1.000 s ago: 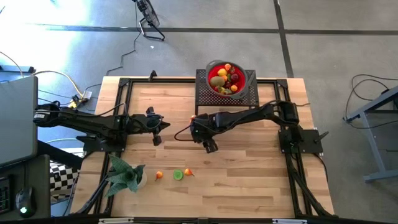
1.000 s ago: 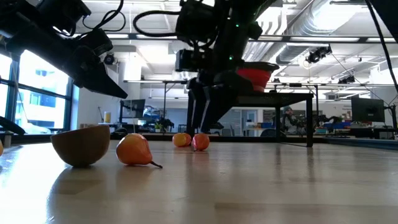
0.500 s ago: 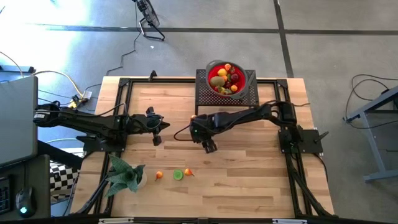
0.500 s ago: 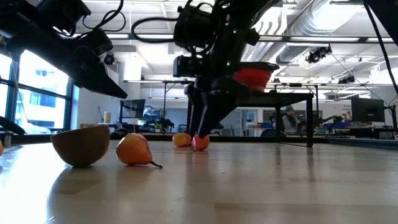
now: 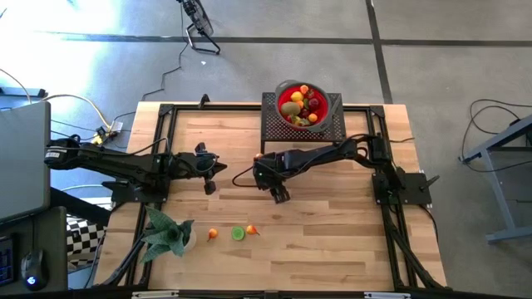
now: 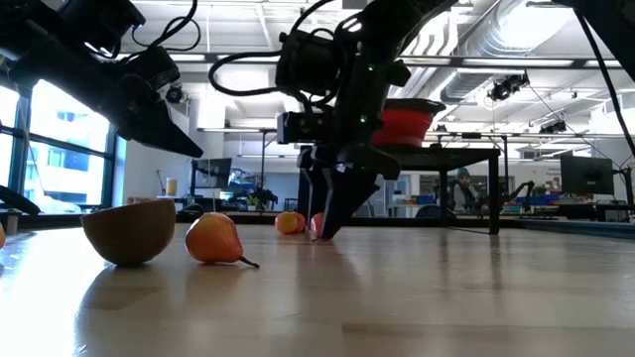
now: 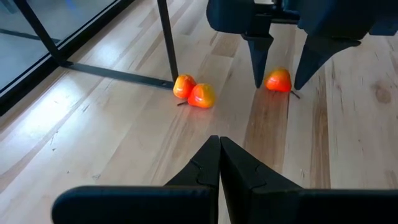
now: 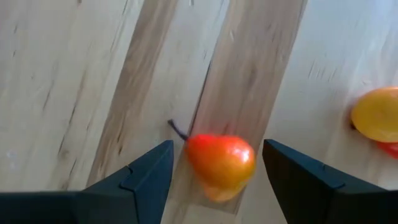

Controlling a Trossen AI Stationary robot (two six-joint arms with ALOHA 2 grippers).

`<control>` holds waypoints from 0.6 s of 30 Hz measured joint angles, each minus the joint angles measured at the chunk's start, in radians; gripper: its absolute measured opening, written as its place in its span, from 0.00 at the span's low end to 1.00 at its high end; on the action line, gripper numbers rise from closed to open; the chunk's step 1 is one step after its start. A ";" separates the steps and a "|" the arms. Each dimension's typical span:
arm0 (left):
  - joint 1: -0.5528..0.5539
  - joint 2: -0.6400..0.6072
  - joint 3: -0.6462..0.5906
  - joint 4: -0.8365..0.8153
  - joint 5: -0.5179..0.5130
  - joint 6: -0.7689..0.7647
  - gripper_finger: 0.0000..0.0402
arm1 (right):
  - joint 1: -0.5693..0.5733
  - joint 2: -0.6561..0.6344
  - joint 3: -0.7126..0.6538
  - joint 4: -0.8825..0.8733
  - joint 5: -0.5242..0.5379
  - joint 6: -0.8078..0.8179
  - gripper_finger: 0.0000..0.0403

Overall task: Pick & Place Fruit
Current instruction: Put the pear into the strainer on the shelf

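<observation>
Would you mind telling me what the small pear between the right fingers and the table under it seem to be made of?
Pear: probably moulded plastic, smooth and glossy, with a bright highlight on its red-orange skin. Table: wood, likely butcher-block planks, shown by grain lines and strips of differing tone; finish looks satin.
</observation>
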 joint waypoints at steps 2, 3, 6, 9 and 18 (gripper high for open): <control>0.000 0.000 0.000 -0.001 -0.003 0.000 0.01 | 0.000 0.000 0.000 -0.004 0.000 0.000 0.60; 0.000 0.000 0.000 0.000 -0.003 0.000 0.01 | 0.000 0.000 0.000 -0.009 0.000 0.000 0.60; 0.000 0.000 0.000 -0.001 -0.003 0.000 0.01 | 0.000 0.000 0.000 -0.028 0.006 0.000 0.60; 0.000 0.000 0.000 0.001 -0.003 0.000 0.01 | 0.000 0.000 0.000 -0.036 0.008 0.000 0.60; 0.000 0.000 0.000 0.001 -0.003 0.000 0.01 | 0.000 0.000 0.000 -0.033 0.006 0.001 0.60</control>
